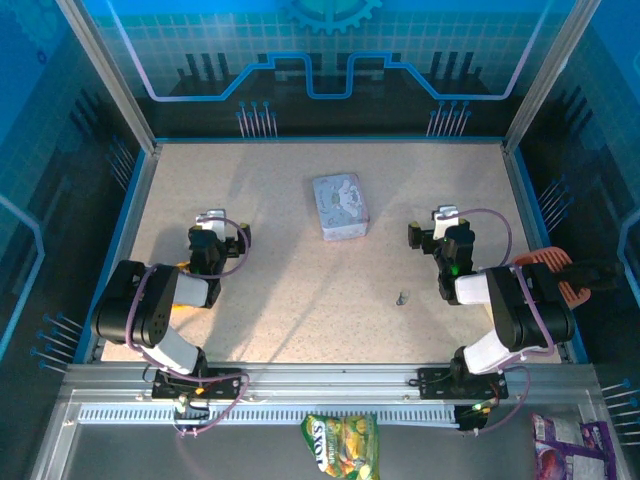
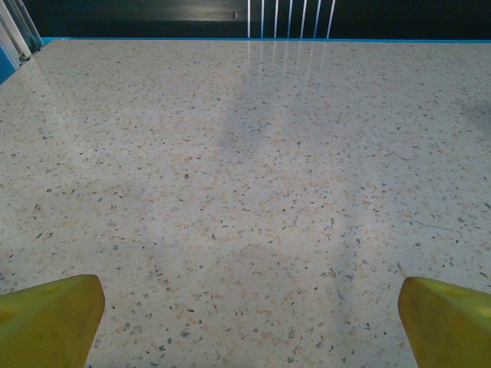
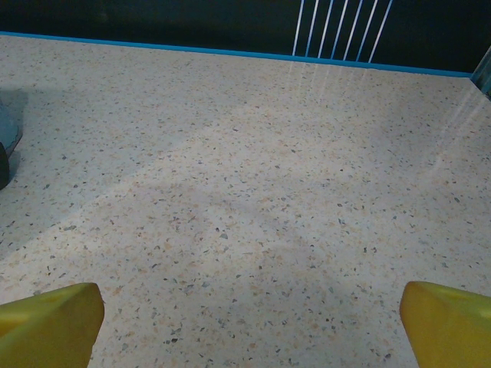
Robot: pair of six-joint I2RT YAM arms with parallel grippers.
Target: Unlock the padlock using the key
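The speckled table (image 1: pixel 280 300) is ringed by a blue rim. The grey tin (image 1: pixel 340 206) sits near its middle toward the far side, well apart from both arms. A yellow-green snack bag (image 1: pixel 342 445) and a purple packet (image 1: pixel 565 440) lie off the table, nearer than the arm bases. An orange object (image 1: pixel 553 272) sits at the right edge beside the right arm. The left gripper (image 2: pixel 245 330) hangs over the table surface, released, its yellow fingertips (image 2: pixel 50 322) spread wide. The right gripper (image 3: pixel 245 330) is spread the same way and grasps nothing. The padlock (image 1: pixel 402 297) lies in the open, nearer than the tin and just left of the right arm, apart from both. Its long axis seems to run near to far, but it is too small to tell which way the shackle points
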